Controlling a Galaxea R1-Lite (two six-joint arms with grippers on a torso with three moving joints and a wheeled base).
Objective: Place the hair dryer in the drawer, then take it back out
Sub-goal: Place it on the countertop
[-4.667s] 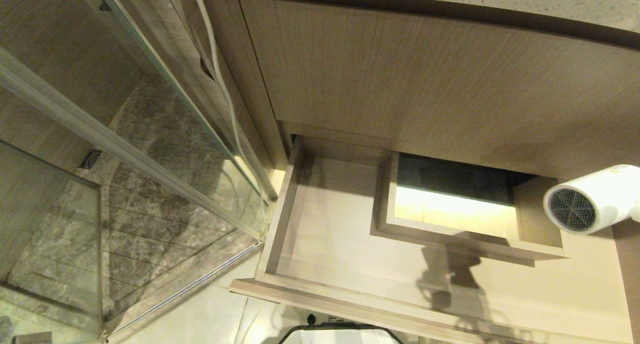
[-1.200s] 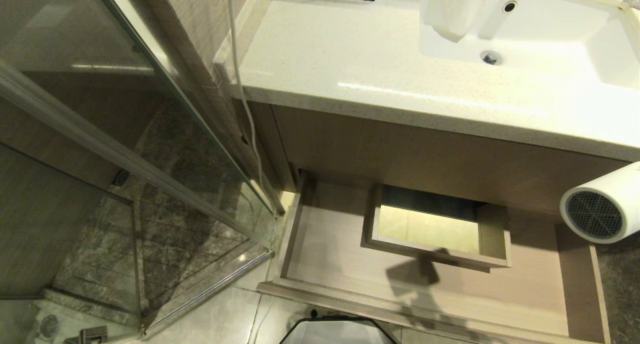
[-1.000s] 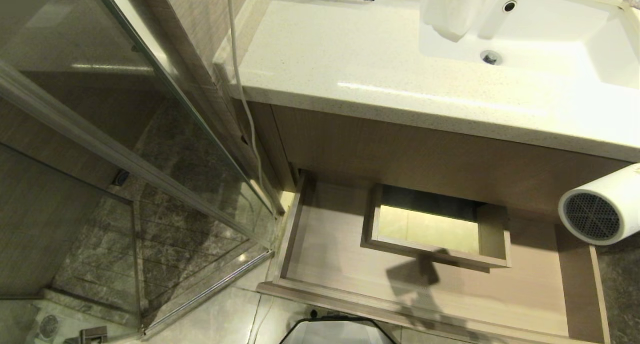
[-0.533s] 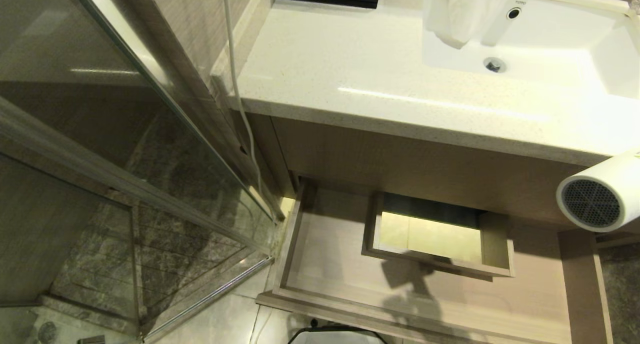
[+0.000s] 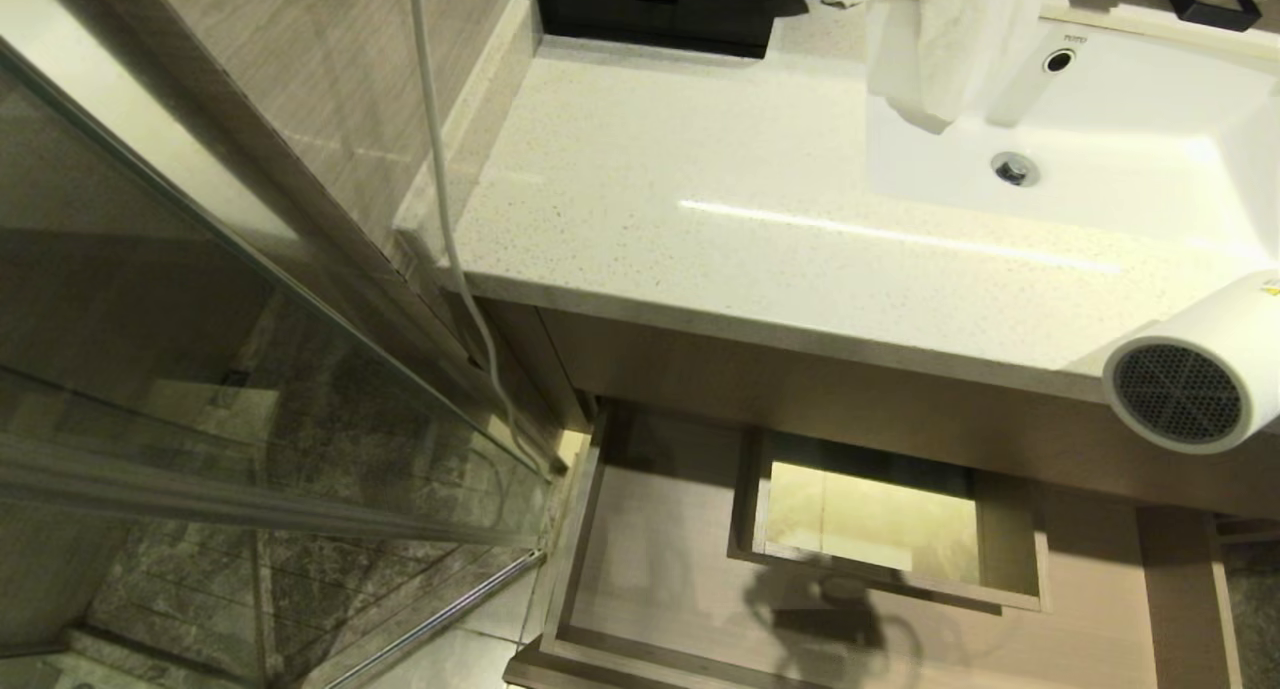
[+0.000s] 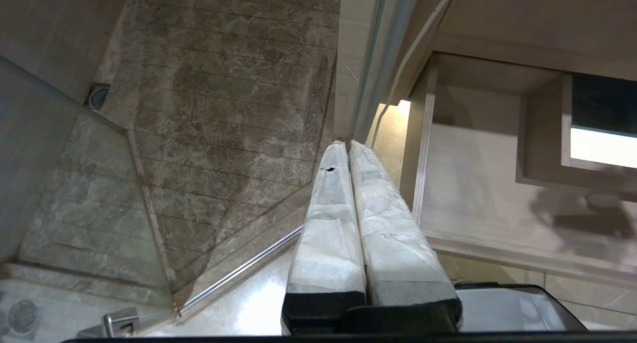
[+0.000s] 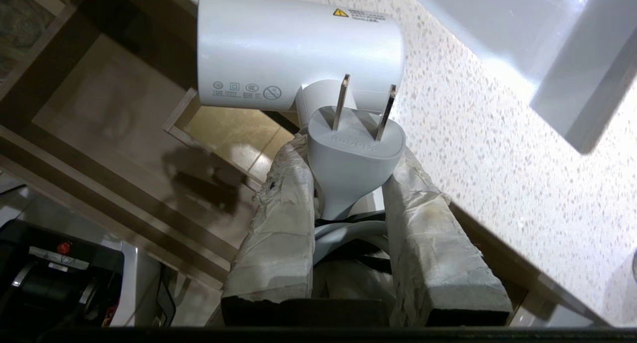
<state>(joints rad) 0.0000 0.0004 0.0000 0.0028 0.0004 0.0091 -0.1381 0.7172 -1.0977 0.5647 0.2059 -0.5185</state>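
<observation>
I had the white plastic hair dryer with its stubby round barrel and dark mesh grille [image 5: 1195, 374] in my right hand [image 7: 348, 183], the two wrapped fingers [image 7: 278, 218] closed part-way around its handle, with the bundled cord and the white two-pronged plug [image 7: 353, 144] caught between them. It hung in the air at my right, level with the front edge of the pale speckled stone counter [image 5: 720, 239] and above the right end of the wide, shallow, light wood-grain drawer [image 5: 640, 559], which stood pulled open below with nothing lying in it. By my reckoning the dryer was out of the drawer and being carried up, so the job in hand was to bring it clear and keep it secure. To do that well I judged I should hold the grip firm, since the plug sat loose on top of the handle and could slip and let the cord drop. I should also keep the barrel away from the counter's overhanging lip, which was just beside it, and move slowly enough that the heavy barrel end did not swing. My left hand [image 6: 348, 149] was parked low beside the glass shower screen [image 5: 300, 369], its fingers pressed together and holding nothing.
</observation>
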